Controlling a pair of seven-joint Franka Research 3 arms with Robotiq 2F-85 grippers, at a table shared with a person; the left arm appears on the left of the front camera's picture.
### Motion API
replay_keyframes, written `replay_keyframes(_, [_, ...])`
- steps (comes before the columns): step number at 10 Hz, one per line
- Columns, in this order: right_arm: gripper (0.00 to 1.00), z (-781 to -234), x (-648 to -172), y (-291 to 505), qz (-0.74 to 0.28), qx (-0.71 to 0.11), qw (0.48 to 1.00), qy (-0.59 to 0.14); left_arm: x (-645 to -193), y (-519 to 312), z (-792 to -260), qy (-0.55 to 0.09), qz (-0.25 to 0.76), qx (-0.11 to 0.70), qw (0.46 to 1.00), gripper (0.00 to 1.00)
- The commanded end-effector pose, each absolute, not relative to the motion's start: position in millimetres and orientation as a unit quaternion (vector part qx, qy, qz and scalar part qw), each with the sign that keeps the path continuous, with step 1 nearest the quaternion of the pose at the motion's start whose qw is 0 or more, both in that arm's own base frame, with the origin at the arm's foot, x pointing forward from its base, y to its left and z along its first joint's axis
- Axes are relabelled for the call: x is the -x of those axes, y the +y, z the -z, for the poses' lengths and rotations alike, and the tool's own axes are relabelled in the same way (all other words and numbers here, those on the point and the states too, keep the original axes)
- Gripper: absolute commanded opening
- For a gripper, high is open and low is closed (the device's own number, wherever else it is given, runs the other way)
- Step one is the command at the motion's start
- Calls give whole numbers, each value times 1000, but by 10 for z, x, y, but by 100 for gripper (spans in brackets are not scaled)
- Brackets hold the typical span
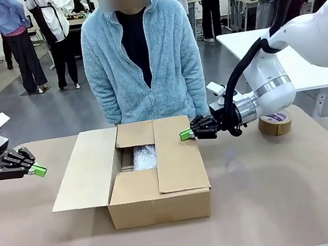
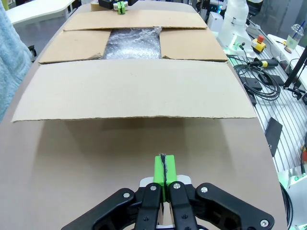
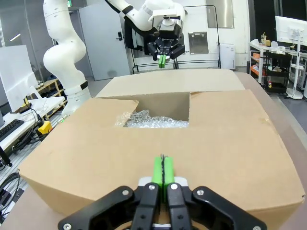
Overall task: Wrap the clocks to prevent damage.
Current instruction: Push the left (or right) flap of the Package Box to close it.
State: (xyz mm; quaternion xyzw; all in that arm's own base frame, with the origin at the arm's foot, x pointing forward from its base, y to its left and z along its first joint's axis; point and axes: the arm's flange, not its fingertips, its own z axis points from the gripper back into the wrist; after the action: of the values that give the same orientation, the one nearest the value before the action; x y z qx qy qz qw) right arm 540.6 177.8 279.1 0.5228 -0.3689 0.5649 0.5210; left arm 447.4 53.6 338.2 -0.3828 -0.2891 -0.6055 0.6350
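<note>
The clocks show as a bundle of clear bubble wrap (image 1: 144, 157) lying inside the brown cardboard box (image 1: 157, 206), seen through the gap between its flaps; no dial is visible. The bundle also shows in the left wrist view (image 2: 132, 44) and the right wrist view (image 3: 153, 120). My right gripper (image 1: 186, 134) is shut with nothing in it, its tips at the outer edge of the box's folded-down right flap (image 1: 179, 154). Left of the box, my left gripper (image 1: 38, 170) hovers shut and empty, apart from the outspread left flap (image 1: 85, 171).
A brown tape roll (image 1: 275, 123) lies on the table behind my right arm. A person in a light blue fleece (image 1: 143, 58) stands at the far edge, just behind the box. Bare tabletop (image 1: 273, 205) lies in front of and beside the box.
</note>
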Motion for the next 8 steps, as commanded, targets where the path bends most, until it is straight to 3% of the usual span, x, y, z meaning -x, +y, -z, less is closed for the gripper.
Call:
replay_keyframes(1, [1, -2771, -5393, 1789, -565, -513, 530, -371, -4198, 429, -3088, -309, 608, 381, 624, 0])
replay_keyframes(2, [1, -2771, -5393, 1789, -565, -513, 530, -371, -4428, 276, -3141, -291, 632, 383, 607, 0])
replay_keyframes(8, [1, -2771, -5393, 1789, -565, -513, 530, -371, -4424, -214, -2982, -312, 622, 441, 568, 0])
